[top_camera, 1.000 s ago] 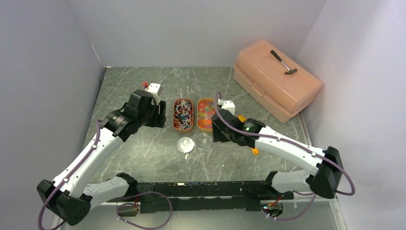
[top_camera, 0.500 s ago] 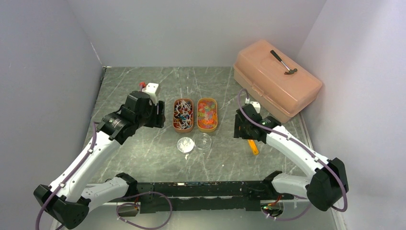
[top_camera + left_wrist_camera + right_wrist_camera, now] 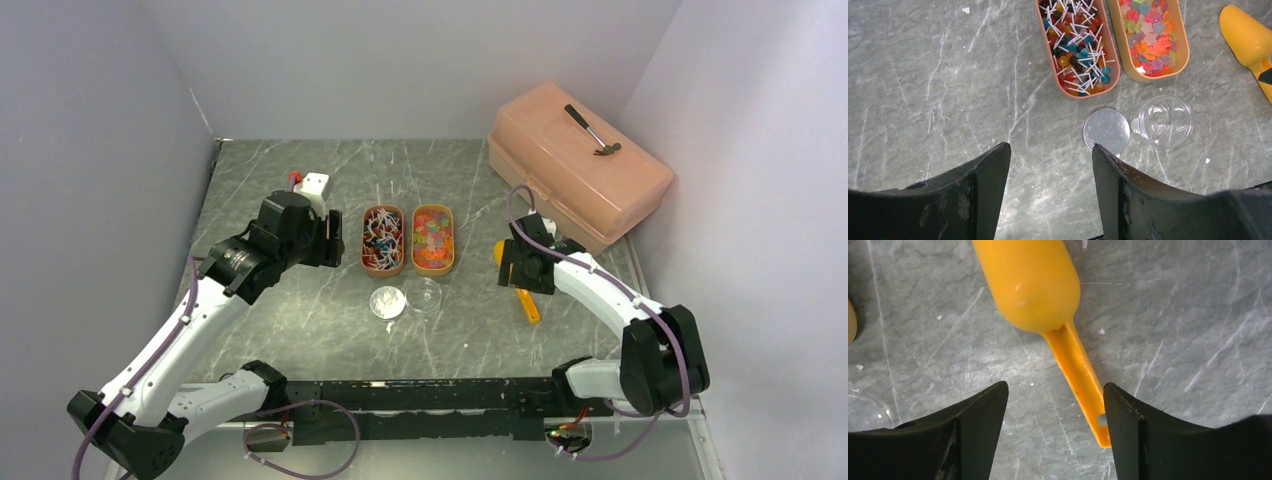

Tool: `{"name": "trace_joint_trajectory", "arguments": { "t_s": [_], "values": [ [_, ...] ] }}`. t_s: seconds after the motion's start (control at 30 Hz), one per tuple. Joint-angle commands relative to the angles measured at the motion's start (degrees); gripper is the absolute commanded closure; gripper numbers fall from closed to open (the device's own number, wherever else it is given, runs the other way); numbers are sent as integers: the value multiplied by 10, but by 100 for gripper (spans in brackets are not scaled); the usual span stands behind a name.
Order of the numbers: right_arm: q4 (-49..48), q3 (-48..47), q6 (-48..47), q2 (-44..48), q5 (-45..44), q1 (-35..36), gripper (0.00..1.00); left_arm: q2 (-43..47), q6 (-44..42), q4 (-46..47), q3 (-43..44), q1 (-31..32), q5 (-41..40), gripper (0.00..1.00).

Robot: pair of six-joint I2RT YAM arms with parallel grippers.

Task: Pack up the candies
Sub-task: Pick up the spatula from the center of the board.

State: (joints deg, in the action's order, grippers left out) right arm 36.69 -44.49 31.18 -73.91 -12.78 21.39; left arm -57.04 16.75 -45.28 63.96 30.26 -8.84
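Observation:
Red, blue and orange lollipops [image 3: 383,240] fill the left oval tray, and orange, pink and yellow gummy candies [image 3: 433,238] fill the right one. Both also show in the left wrist view, lollipops [image 3: 1078,45] and gummies [image 3: 1150,37]. A clear round cup [image 3: 426,296] [image 3: 1165,121] and a white lid [image 3: 388,301] [image 3: 1106,131] lie in front of the trays. My left gripper [image 3: 328,244] [image 3: 1050,150] is open and empty, left of the trays. My right gripper [image 3: 521,270] [image 3: 1055,387] is open above the orange scoop [image 3: 526,303] [image 3: 1033,285], its handle beside the right finger.
A peach plastic toolbox [image 3: 560,185] with a hammer [image 3: 592,130] on its lid stands at the back right. Grey walls close in the left, back and right sides of the marbled table [image 3: 300,320].
My right arm has swung right, from beside the gummy tray to over the orange scoop. My left arm has barely shifted.

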Motion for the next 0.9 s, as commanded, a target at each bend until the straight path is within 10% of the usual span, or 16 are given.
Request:
{"name": "trace_joint_trajectory", "arguments": {
  "t_s": [0.0,0.87],
  "values": [
    [-43,6,-21,-5,14,-29,25,12,-3,15,-2,3,3,33],
    [-119,78,-1,-48,102,-60,48,5,-7,13,-2,3,-4,33]
  ]
}}
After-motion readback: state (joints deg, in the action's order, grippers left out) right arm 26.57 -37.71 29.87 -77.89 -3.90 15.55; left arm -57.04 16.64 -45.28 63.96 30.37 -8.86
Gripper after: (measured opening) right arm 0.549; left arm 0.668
